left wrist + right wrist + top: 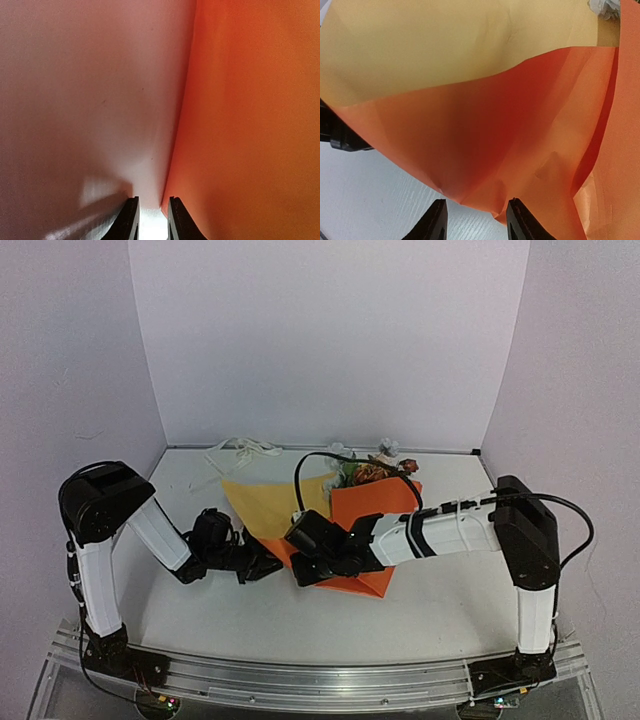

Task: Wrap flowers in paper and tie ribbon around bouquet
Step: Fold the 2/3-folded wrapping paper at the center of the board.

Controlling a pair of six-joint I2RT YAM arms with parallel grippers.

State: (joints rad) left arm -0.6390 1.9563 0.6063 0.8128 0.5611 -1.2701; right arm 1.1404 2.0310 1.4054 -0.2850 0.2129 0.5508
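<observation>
Two-faced paper [375,508]: lies mid-table. An orange flap is folded over on the right, and the yellow face is open to the left.
Flowers [368,472]: the heads poke out past the paper's far edge, beside the orange flap. The stems are hidden under the fold, so the wrap looks about half made.
Ribbon [243,449]: a loose heap at the back of the table, left of centre, just behind the paper. It probably waits there for the tying step.
Right gripper [475,212]: reaches across low at the paper's near fold. Its jaws are moderately parted, the orange edge dips just ahead of the tips, and nothing is clamped. It seems set to catch that fold.
Left gripper [152,207]: low at the paper's left near edge. Its jaws are only narrowly apart, with bare table showing in the gap. The orange sheet rises just beside the right finger, likely to lift or steady that side.
Table [200,610]: white, carrying everything. Its flat surface makes the thin edge hard to get under.
</observation>
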